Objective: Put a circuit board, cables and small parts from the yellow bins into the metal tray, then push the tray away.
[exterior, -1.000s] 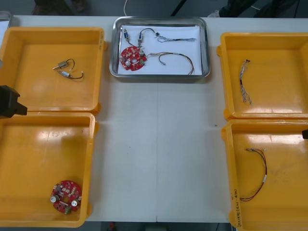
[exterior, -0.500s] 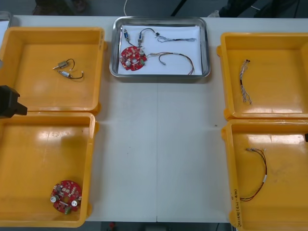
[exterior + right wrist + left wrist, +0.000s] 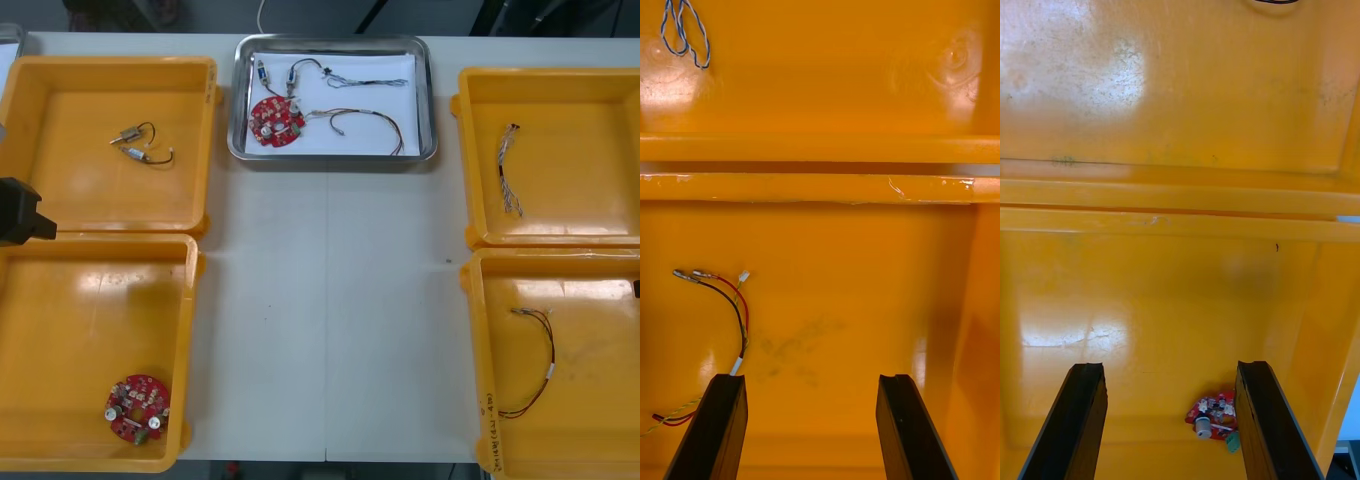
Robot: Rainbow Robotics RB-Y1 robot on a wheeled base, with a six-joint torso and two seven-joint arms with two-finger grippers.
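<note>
Right gripper [image 3: 812, 379]: fingers apart, beside a cable [image 3: 743, 319] in the near right yellow bin [image 3: 865, 300]. Left gripper [image 3: 1172, 367]: fingers apart over the left yellow bins. Metal tray [image 3: 431, 100]: far centre, loaded; stiff, probably slides readily; push its near rim.

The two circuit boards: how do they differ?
The tray's circuit board lies on the white inside of the metal tray; the bin's circuit board lies in the near left yellow bin. The first has cables beside it; the second lies alone. Both are round and red.
</note>
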